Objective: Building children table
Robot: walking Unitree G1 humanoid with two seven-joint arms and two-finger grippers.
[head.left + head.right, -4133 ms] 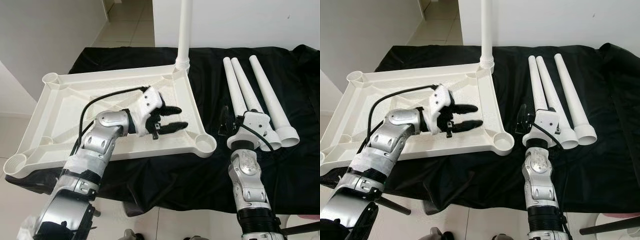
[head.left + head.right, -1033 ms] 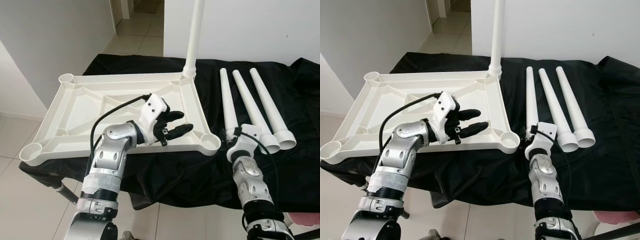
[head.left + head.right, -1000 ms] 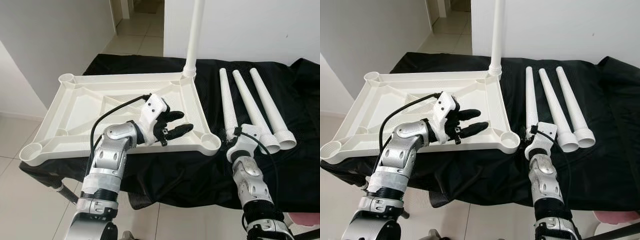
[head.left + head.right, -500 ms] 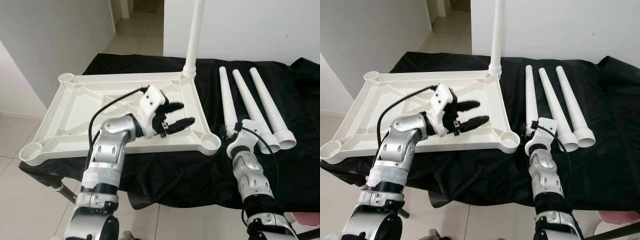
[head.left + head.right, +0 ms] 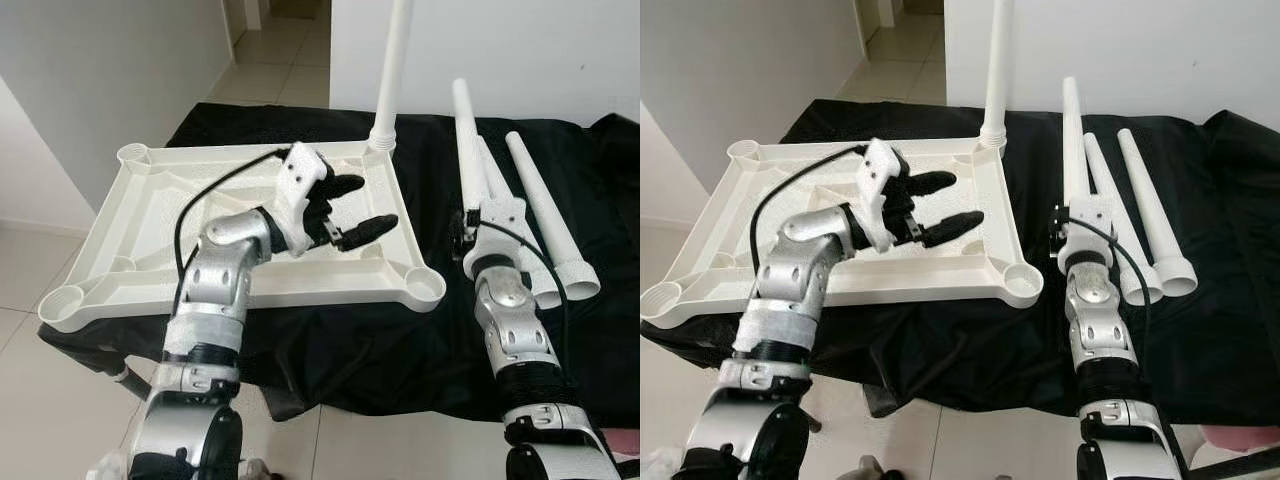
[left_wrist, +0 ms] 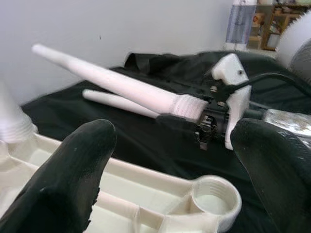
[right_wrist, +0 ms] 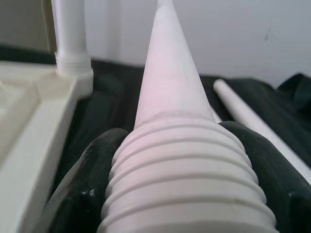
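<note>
Upturned tabletop [image 5: 150,240] is showing plain white, same as the leg [image 5: 388,70] standing in its far corner socket and the leg [image 5: 1072,140] the right gripper [image 5: 1077,222] is gripping. Both grippers, left gripper [image 5: 352,210] included, are showing black fingers [image 6: 73,170] on white housings with silver arms behind. Black cloth [image 5: 400,340] is covering the support underneath, walls are looking white, floor tiles [image 5: 40,400] pale beige.
</note>
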